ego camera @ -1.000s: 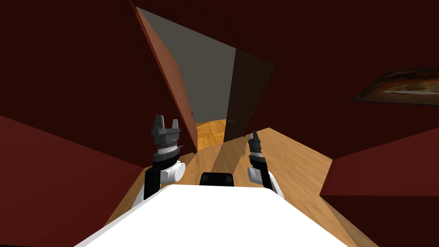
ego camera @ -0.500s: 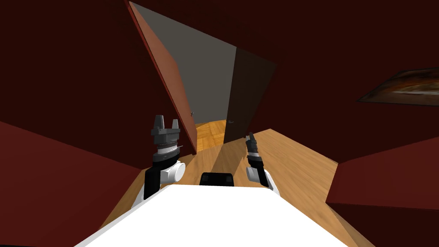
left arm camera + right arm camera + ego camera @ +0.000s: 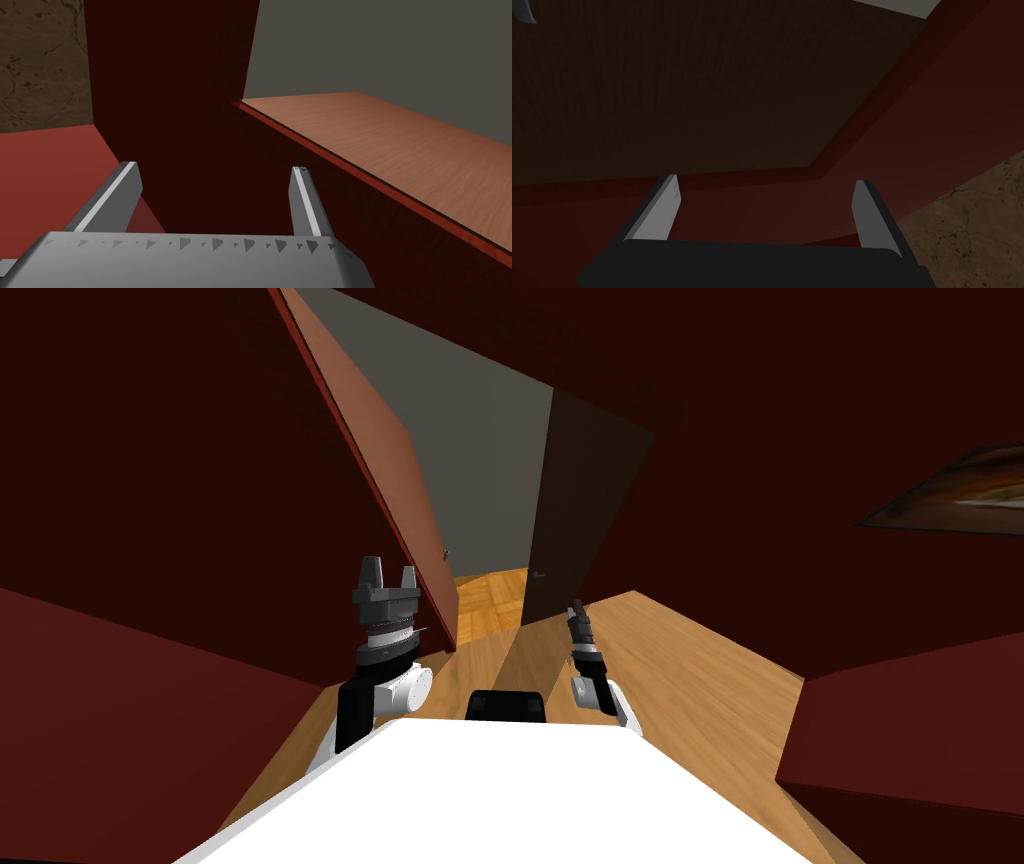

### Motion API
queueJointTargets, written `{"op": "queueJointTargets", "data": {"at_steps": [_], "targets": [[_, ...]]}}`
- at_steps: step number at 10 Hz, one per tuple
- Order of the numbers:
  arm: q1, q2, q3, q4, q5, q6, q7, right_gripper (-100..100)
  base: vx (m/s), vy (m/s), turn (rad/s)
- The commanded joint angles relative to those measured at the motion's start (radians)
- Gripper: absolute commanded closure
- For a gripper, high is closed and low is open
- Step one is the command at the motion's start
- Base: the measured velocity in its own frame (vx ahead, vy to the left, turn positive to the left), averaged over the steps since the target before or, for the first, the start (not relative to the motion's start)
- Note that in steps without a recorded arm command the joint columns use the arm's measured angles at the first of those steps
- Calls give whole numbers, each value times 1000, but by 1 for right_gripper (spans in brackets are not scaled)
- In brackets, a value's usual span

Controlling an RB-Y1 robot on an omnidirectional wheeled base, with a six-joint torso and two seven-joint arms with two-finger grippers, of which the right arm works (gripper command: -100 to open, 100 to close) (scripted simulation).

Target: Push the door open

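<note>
In the head view, the robot is facing a doorway with two leaves: a red-brown door leaf (image 3: pixel 395 478) is swinging away at 11 o'clock, and a dark door leaf (image 3: pixel 580 508) is standing at 1 o'clock with its small handle (image 3: pixel 539 575) on the inner edge. A strip of wooden floor (image 3: pixel 690 668) is showing between them. The left pincer (image 3: pixel 388 568) is hanging near the red-brown leaf, while the right pincer (image 3: pixel 574 608) is reaching toward the dark one, still well short of it. In the left wrist view, the left pincer (image 3: pixel 215 167) is holding its fingers apart on nothing, with a dark red wall (image 3: pixel 170 100) and the red-brown leaf (image 3: pixel 400 145) lying beyond it. In the right wrist view, the right pincer (image 3: pixel 765 180) is likewise gaping empty, pointing at 12 o'clock into the dark leaf's panel (image 3: pixel 687 85) and its dark red frame (image 3: pixel 892 100). The door is probably going to behave as a stiff, fairly heavy, smooth slab turning on hinges. Gripping seems unnecessary, and pressing flat near the handle edge, farthest from the hinges, should be giving the best leverage. The thin blades may be skidding sideways otherwise.
</note>
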Motion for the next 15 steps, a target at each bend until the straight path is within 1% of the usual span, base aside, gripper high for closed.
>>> {"op": "queueJointTargets", "data": {"at_steps": [1,2,5,6,10,11,12,15], "targets": [[-27,-9,-4,50,8,-13,-17,-100,101,-49,27],[-27,-9,-4,56,8,-13,-17,-100,68,-31,10],[-66,-20,-5,142,26,-40,-46,-100,73,-36,24],[-66,-20,-5,151,26,-40,-46,-100,56,-29,13],[-119,-34,-7,279,51,-76,-86,-100,84,-41,27],[-133,-37,-8,306,57,-85,-96,-100,91,-52,24],[-133,-37,-8,314,57,-85,-96,-100,67,-40,9],[-173,-46,-9,409,75,-112,-126,-100,74,-42,26]]}}
